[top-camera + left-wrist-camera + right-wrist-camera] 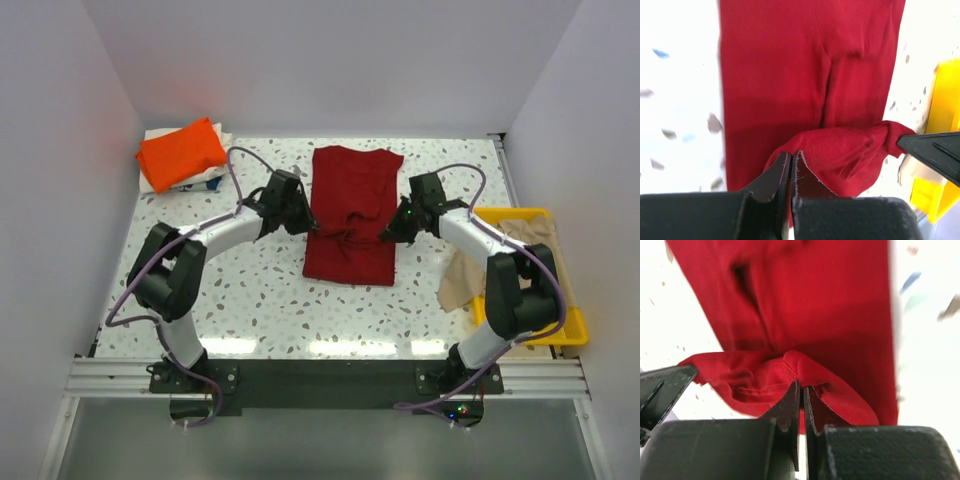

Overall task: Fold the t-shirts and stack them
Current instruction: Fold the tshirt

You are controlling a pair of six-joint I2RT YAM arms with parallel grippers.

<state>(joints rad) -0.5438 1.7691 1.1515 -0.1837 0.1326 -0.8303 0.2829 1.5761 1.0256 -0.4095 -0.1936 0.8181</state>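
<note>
Left wrist, like top external: left jaws and right jaws both tight on bunched dark red t-shirt (790,75).

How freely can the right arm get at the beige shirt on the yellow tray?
Probably not yet: the right gripper is shut on the dark red shirt. Nothing lies on the beige shirt draped over the yellow tray.

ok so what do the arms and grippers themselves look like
Both the left arm and right arm have white tubular links with chunky black joint housings, and a purplish-grey cable loops along each. The left gripper and right gripper are matte black, with two flat, tapering fingers scuffed pale along the inner edges. A small green light shows near the right wrist.
</note>
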